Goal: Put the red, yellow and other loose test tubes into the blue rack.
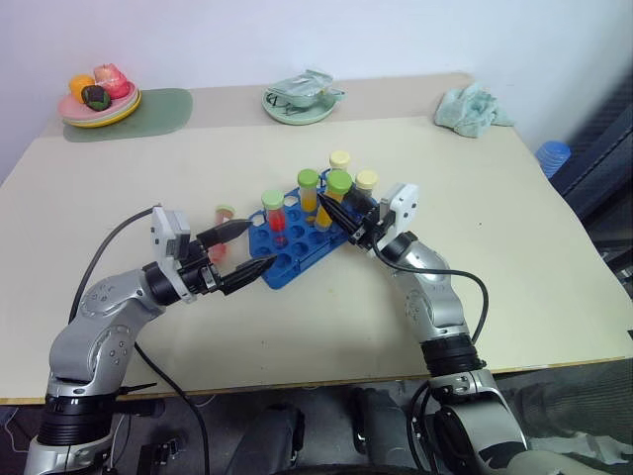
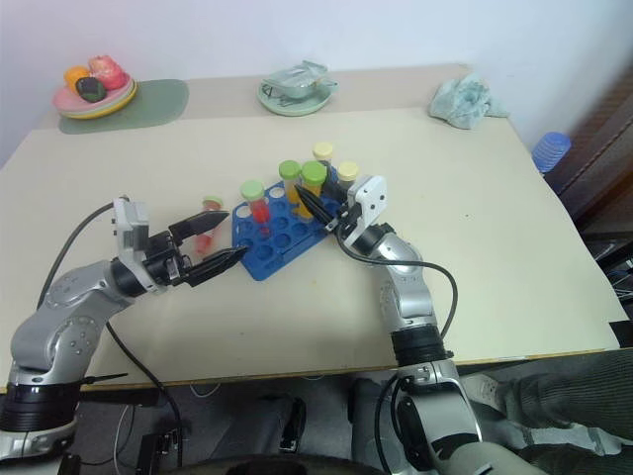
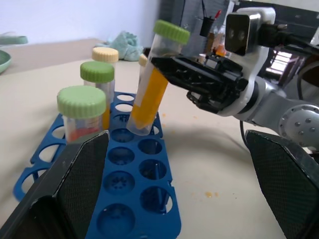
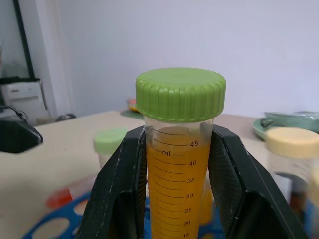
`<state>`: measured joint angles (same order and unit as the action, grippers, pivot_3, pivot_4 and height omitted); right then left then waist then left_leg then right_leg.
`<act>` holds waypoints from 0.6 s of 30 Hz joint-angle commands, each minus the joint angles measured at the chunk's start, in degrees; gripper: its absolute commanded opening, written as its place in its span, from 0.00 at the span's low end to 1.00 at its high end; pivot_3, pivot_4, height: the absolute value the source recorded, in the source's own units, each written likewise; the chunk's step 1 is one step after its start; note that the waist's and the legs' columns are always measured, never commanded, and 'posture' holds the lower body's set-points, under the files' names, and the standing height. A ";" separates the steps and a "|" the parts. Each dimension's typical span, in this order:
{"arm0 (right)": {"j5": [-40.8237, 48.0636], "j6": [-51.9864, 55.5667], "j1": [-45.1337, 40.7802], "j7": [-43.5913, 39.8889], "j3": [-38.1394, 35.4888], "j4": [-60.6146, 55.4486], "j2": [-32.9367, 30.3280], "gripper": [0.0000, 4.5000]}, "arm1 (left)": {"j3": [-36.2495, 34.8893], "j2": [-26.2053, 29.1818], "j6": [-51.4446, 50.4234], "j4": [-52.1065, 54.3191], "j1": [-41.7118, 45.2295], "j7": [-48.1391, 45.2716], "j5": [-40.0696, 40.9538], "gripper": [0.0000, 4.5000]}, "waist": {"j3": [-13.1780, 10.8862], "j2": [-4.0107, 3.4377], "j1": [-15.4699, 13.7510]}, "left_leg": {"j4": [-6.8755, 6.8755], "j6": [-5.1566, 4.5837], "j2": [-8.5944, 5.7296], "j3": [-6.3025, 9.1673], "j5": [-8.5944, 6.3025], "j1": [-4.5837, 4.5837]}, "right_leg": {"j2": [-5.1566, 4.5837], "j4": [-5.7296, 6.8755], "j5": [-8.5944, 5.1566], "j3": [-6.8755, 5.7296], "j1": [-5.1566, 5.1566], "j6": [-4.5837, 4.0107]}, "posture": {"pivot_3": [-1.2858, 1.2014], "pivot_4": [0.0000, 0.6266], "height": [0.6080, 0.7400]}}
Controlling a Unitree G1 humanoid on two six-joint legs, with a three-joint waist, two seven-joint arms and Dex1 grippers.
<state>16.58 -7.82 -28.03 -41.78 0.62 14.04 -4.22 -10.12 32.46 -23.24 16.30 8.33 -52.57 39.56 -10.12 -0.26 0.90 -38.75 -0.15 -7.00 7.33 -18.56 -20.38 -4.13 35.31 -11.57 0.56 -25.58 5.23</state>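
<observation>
Across the middle of the head views I log a pale beige table point(image 1: 514, 297) set against a plain light wall. Upper left of the frame: a green mat point(image 1: 158, 111) bearing a stacked plate of toy fruit point(image 1: 99, 97). Top centre: a pale green dish point(image 1: 297, 107) with crumpled wrapping in it. Upper right: a bunched mint cloth point(image 1: 473, 107). Far right edge, off the table: a blue ribbed object point(image 1: 553, 155), identity unclear.

Centre of frame: the blue rack point(image 1: 297, 245), lying diagonally, with several capped tubes upright in its far holes. I count a red-liquid tube point(image 1: 274, 218) with green cap seated in the rack. A pinkish tube point(image 1: 222, 230) with a pale green cap sits just left of the rack, by the left gripper point(image 1: 249, 247), whose fingers stand wide apart and empty.

My right gripper point(image 1: 341, 213) is clamped on the yellow tube point(image 1: 334, 196), held tilted over the rack's right portion.

The left wrist view adds that the yellow tube's point(image 3: 149, 94) tip sits at a hole's mouth, not seated. The right wrist view adds graduation marks and "mL" on that tube, plus dark equipment along the wall at frame left.
</observation>
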 commanded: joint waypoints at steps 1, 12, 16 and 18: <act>1.10 -0.98 -0.73 -0.91 -0.16 -0.49 -0.53 0.38 | -1.60 0.08 0.55 2.18 -0.54 0.08 1.32 1.00 | 0.00 0.00 0.01 | 0.00 0.01 0.01 0.00 0.00 0.00 | 0.01 0.01 0.00 0.01 0.00 0.00 | 0.52 0.24 1.00; 0.32 -2.41 -0.61 -1.48 -0.20 2.53 -1.81 0.38 | -1.49 0.06 1.14 1.56 -0.71 -0.52 1.01 1.00 | 0.00 0.00 -0.10 | 0.00 0.01 0.01 0.00 0.00 0.01 | 0.01 0.01 0.00 0.03 0.01 0.00 | 0.52 0.24 1.00; -0.08 -2.94 -0.62 -1.39 -0.36 3.27 -3.14 0.38 | -1.33 0.06 0.99 1.76 -0.46 -0.47 0.93 1.00 | 0.00 0.00 -0.09 | 0.00 0.01 0.01 0.00 0.01 0.01 | 0.01 0.01 0.00 0.04 0.01 0.00 | 0.52 0.24 1.00; 0.18 -3.06 -0.65 -1.60 -0.51 3.36 -3.68 0.38 | -1.33 0.09 0.94 1.84 -0.40 -0.43 0.92 1.00 | 0.00 0.00 -0.06 | 0.00 0.01 0.01 -0.01 0.00 0.02 | 0.01 0.01 0.00 0.04 0.01 0.00 | 0.52 0.24 1.00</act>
<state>16.55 -10.24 -28.03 -43.22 0.61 17.79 -7.54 -10.33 32.43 -23.19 16.57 7.37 -52.82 39.56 -10.11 -0.25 0.84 -38.75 -0.14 -6.99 7.32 -18.55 -20.37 -4.12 35.32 -11.57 0.60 -25.57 5.23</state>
